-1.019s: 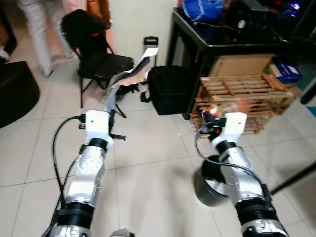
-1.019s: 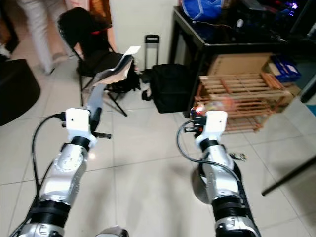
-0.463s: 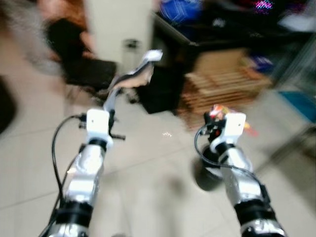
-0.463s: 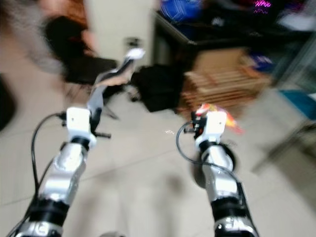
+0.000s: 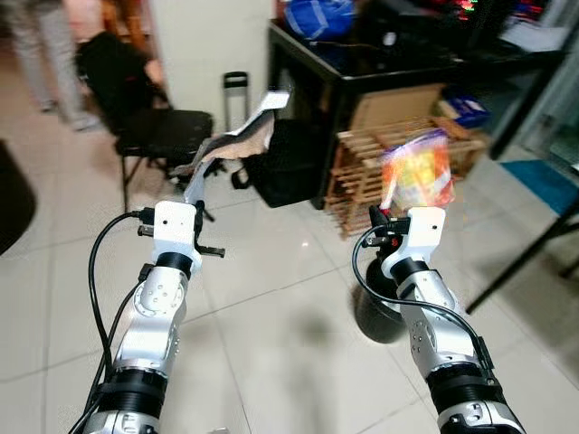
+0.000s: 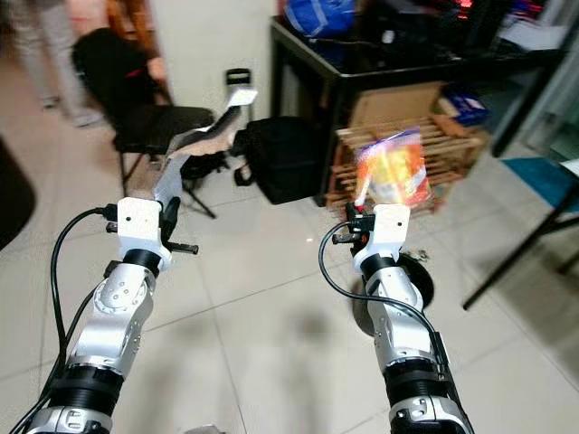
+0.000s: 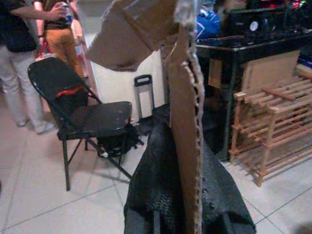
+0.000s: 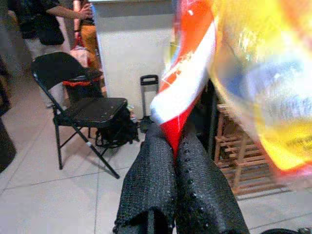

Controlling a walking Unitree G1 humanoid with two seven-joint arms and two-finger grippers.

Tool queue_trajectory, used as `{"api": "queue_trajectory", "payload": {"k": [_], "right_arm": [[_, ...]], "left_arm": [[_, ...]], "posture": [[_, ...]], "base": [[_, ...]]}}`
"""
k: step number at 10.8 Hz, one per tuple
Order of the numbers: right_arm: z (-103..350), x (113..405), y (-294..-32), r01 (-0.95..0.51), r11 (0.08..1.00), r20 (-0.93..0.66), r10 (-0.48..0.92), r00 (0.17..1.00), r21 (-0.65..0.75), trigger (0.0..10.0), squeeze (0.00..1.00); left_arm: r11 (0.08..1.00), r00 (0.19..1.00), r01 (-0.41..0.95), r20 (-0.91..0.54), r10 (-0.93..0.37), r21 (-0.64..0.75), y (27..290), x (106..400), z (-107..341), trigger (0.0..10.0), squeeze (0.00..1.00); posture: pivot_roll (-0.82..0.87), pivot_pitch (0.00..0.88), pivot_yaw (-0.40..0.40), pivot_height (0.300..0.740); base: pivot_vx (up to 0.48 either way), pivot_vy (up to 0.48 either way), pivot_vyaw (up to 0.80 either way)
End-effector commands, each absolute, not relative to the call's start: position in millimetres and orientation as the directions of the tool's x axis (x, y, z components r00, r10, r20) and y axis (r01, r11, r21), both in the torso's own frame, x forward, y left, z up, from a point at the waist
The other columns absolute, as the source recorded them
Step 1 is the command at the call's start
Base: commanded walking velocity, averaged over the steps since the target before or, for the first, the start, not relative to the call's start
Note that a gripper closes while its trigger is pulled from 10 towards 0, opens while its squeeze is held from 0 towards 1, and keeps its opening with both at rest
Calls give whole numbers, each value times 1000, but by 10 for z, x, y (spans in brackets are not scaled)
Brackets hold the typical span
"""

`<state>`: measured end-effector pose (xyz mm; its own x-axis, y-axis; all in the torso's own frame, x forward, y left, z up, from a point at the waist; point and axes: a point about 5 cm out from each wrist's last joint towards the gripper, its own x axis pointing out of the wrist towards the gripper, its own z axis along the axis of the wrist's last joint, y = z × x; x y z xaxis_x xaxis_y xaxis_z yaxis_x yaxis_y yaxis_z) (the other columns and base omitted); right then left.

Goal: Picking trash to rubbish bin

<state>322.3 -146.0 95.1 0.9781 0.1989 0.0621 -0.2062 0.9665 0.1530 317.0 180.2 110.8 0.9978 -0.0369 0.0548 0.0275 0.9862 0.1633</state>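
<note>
Here both silver arms reach fwd from the bottom of the head view, forearms raised over the pale tiled floor [image 5: 271, 298], wrists up.

Left pincer [image 7: 187, 195]: fingers clamped narrow on a strip of torn brown cardboard [image 5: 237, 145]. The strip stands upright from the fingers, ragged corrugated edge showing, then bends over at the top into a wider flap w/ a pale end. It hangs in the air ahead of the left arm, over the floor, not touching anything else.

Right pincer [image 8: 175, 180]: fingers pressed together on the lower corner of a crinkly snack wrapper [image 5: 418, 170], orange, yellow and red w/ a white band; blurred, print not legible. Wrapper is held up above the wrist, clear of the floor.

Just beside the right forearm, low on the floor, a round dark rubbish bin [image 5: 375, 316], partly hidden by the arm.

Farther out: a black bag [image 5: 288, 165] on the floor w/ an upright luggage handle [image 5: 235, 90] behind it. To its right, a slatted wooden rack [image 5: 362, 167] under the front edge of a dark table [image 5: 362, 77], a blue bag [image 5: 318, 16] at the table's left corner. To the left, a black folding chair [image 5: 149, 117] by the pale wall. Beyond the chair, a person's legs [image 5: 50, 54] in light trousers.
</note>
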Motion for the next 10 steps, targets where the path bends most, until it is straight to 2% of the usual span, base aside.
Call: {"api": "queue_trajectory", "payload": {"k": [1, 3, 7, 10], "right_arm": [[957, 3224, -1511, -196, 969, 64, 188, 980, 151, 10000, 0], [964, 3227, -1512, -200, 970, 64, 192, 979, 138, 10000, 0], [962, 3225, -1500, -205, 970, 66, 198, 978, 131, 10000, 0], [963, 3236, -1504, -205, 971, 64, 198, 978, 124, 10000, 0]], "left_arm": [[985, 997, 29, 61, -40, 172, 1775, 3191, 1129, 10000, 0], [985, 998, 24, 58, -35, 172, 1776, 3193, 1123, 10000, 0], [985, 998, 26, 58, -37, 173, 1777, 3198, 1125, 10000, 0], [984, 997, 30, 60, -41, 177, 1774, 3209, 1133, 10000, 0]], "posture": [[53, 4, -65, 740], [54, 4, -66, 740], [54, 0, -62, 740], [55, 0, -62, 740]], "base": [[0, -480, 0], [0, -480, 0], [0, -480, 655], [0, -480, 0]]}}
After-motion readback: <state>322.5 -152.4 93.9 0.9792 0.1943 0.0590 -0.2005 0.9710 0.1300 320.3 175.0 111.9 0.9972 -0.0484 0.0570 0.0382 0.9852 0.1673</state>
